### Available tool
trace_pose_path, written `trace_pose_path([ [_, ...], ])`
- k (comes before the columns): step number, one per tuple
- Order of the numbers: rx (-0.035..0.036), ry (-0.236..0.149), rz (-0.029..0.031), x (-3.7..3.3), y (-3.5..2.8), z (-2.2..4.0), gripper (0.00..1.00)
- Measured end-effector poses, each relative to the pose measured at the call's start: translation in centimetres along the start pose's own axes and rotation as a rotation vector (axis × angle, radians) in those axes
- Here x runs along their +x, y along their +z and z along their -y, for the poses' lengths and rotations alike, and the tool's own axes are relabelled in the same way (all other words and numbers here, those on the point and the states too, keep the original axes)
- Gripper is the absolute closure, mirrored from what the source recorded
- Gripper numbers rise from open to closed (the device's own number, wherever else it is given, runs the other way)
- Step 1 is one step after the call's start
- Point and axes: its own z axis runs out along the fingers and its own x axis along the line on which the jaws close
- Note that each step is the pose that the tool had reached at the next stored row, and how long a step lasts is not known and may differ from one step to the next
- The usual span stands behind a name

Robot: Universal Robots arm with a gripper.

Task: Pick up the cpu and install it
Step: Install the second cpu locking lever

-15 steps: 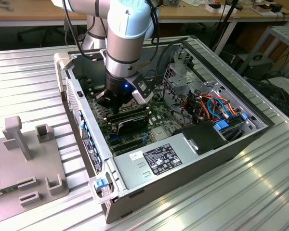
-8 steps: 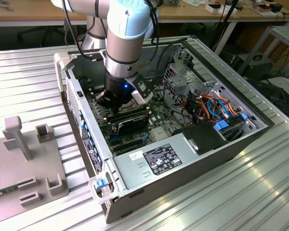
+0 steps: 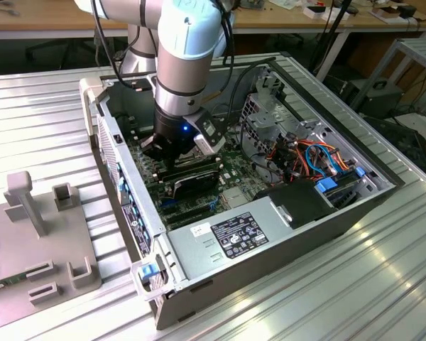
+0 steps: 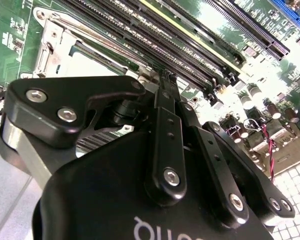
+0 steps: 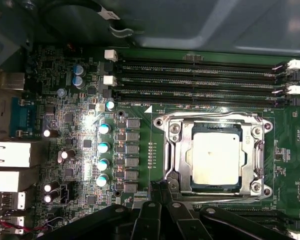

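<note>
Since the cpu (image 5: 216, 158) already sits in its socket (image 5: 176, 150), at three o'clock from the blue capacitors (image 5: 104, 154), the gripper (image 5: 162, 189), jaws clenched on nothing, should work gently beside it.

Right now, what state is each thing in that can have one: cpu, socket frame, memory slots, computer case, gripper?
cpu: seated flat inside the socket, grey face up.
socket frame: surrounds the cpu.
memory slots: empty in the first wrist view.
computer case: lying on its side, panel off, board exposed.
gripper: shut, holding nothing, tips at the socket's edge.
</note>
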Motion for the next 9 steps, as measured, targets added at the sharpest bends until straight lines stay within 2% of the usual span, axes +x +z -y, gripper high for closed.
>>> trace_pose_path([
  [3,0.0001,0.000,0.0000,-0.02,-0.44,-0.03,0.89],
  [4,0.0001,0.000,0.0000,-0.06,-1.63,-0.12,0.89],
  [5,-0.0001,0.000,0.0001,-0.09,-2.43,-0.18,0.89],
  [7,0.0001,-0.001,-0.0001,-0.18,-2.53,-0.17,0.89],
  [9,0.0001,0.000,0.0000,-0.91,-2.50,-0.15,0.89],
])
